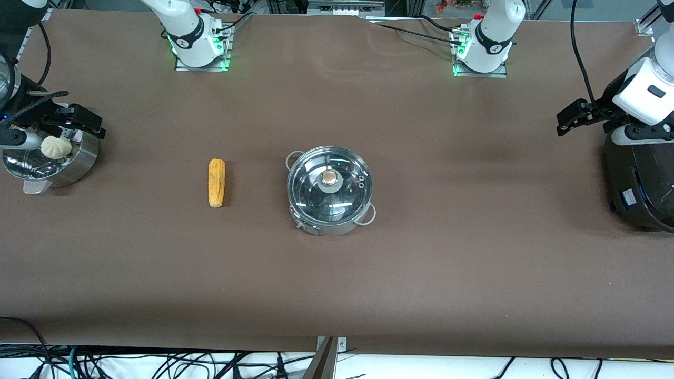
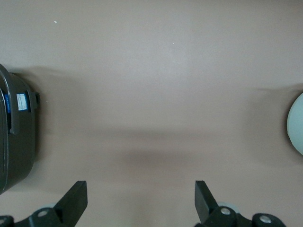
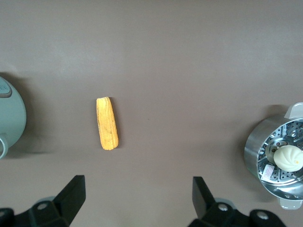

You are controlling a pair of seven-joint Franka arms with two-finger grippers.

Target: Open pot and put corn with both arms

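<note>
The steel pot point(image 1: 329, 210) stands mid-table with its glass lid point(image 1: 316, 197) and tan knob point(image 1: 329, 178) on. The corn point(image 1: 216, 182) lies on the table beside the pot, toward the right arm's end. My right gripper point(image 1: 89, 123) hangs open and empty above the steamer basket. Its wrist view shows the open gripper point(image 3: 138, 194), the corn point(image 3: 107, 123) and the pot's edge point(image 3: 9, 118). My left gripper point(image 1: 566, 122) hangs open and empty beside the black cooker. Its wrist view shows the open gripper point(image 2: 140, 198) and the pot's edge point(image 2: 297, 124).
A perforated steamer basket point(image 1: 79, 163) with a white bun point(image 1: 56, 147) stands at the right arm's end, also in the right wrist view point(image 3: 255, 156). A large black cooker point(image 1: 640, 184) stands at the left arm's end, also in the left wrist view point(image 2: 16, 137).
</note>
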